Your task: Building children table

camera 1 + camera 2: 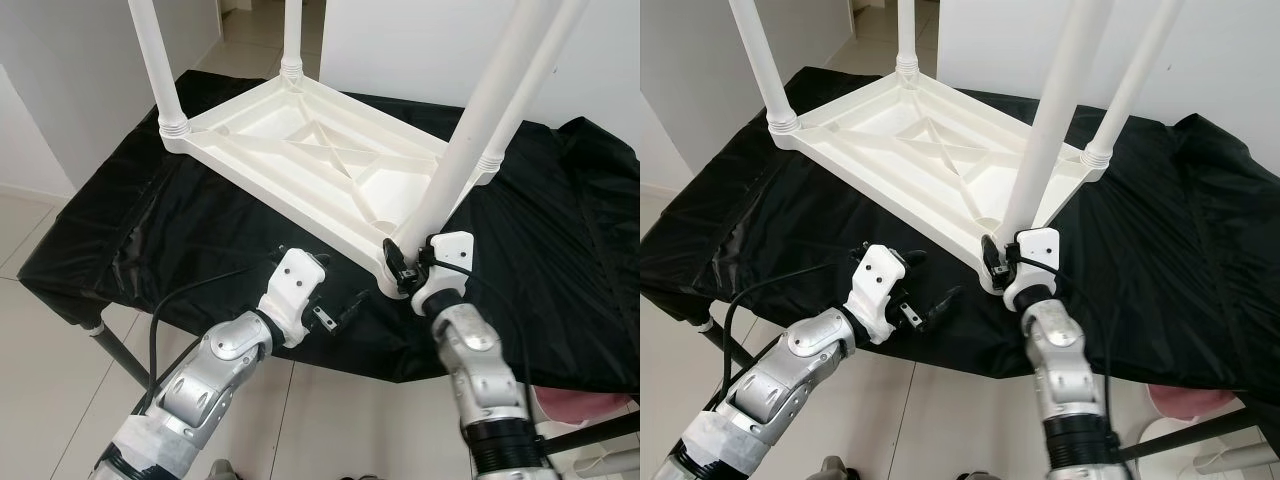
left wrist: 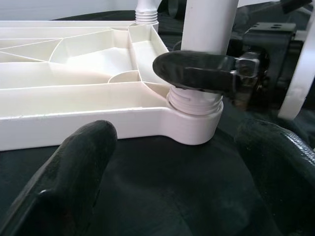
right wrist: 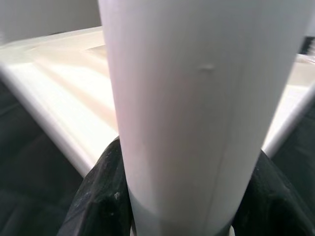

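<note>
upside-down kids table, one leg in a grip

the white plastic children's table point(image 1: 300, 150) lies flipped on its top, resting on a bigger table under a black cloth point(image 1: 560, 230). its ribbed underside faces up and four white legs stick upward from the corners.

the right tool point(image 1: 408, 262) is at the near corner, fingers pinched around the base of the near leg point(image 1: 470, 130), right where the threaded end meets the corner socket point(image 2: 194, 125). in the right wrist view the leg sits tight between the two black fingers point(image 3: 98, 196).

the left tool point(image 1: 930, 300) hangs just off the front edge of the children's table, over the black cloth, fingers spread apart and holding nothing. it's pointed toward that same corner, close but not touching.

pale tiled floor point(image 1: 40, 380) below.
</note>
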You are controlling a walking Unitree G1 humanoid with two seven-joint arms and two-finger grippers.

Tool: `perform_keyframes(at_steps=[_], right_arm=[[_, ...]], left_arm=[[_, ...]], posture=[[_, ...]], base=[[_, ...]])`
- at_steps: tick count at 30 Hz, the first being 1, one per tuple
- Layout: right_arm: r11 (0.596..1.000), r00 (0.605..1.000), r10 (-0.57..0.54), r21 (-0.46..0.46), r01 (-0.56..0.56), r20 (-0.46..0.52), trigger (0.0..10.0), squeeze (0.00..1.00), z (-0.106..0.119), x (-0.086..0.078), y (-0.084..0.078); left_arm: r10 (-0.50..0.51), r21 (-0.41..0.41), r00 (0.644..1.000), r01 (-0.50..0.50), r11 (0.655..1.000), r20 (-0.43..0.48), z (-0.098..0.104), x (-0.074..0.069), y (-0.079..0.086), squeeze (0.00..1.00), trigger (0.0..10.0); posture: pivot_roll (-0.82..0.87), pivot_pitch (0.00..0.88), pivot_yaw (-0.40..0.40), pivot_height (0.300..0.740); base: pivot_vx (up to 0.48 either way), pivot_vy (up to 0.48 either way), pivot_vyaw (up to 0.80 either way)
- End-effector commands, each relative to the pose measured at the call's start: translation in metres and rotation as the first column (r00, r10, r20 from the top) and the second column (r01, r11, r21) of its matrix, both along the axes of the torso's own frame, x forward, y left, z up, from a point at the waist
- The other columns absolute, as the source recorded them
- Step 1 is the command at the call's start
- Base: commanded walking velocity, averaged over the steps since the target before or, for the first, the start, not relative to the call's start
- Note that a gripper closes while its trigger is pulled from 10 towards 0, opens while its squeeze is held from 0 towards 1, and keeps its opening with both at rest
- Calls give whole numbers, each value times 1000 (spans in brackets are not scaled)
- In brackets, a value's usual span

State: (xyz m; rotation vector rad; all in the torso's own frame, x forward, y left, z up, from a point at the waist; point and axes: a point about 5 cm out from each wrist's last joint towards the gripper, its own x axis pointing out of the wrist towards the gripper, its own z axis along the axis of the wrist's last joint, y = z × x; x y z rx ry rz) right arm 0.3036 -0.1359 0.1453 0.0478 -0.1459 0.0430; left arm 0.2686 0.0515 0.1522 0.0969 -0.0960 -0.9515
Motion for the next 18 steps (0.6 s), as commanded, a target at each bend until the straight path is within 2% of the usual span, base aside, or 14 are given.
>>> perform_keyframes(at_steps=[1, 3, 5, 9, 17, 18], right_arm=[[992, 989, -127, 18, 129, -74, 10000, 0, -14, -4, -8], [973, 970, -222, 44, 227, -101, 10000, 0, -17, -5, -5], [971, 968, -229, 47, 235, -104, 10000, 0, -17, -5, 0], [980, 980, -182, 64, 188, -85, 10000, 0, -12, -6, 8], [986, 983, -157, 48, 161, -92, 10000, 0, -13, -7, 8], [986, 983, -159, 46, 163, -92, 10000, 541, -12, -7, 10]], left_arm=[[-119, 29, 993, 120, 992, -20, -7, -6, -4, 0, 10000], [-115, 27, 993, 115, 993, -19, -7, -6, -4, 0, 10000], [-113, 25, 993, 113, 993, -20, -7, -6, -3, 0, 10000], [-115, 25, 993, 115, 993, -22, -8, -7, -4, 0, 10000], [-109, 19, 994, 109, 994, -5, -5, -4, -5, 0, 10000], [-106, 18, 994, 106, 994, -4, -4, -3, -4, 0, 10000]], posture=[[-23, 68, -48, 740], [-20, 67, -47, 740], [-18, 66, -46, 740], [-23, 62, -42, 740], [-24, 46, -41, 740], [-24, 46, -41, 740]], base=[[0, 0, 0], [0, 0, 0], [0, 0, 0], [0, 0, 0], [0, 0, 0], [0, 0, 0]])
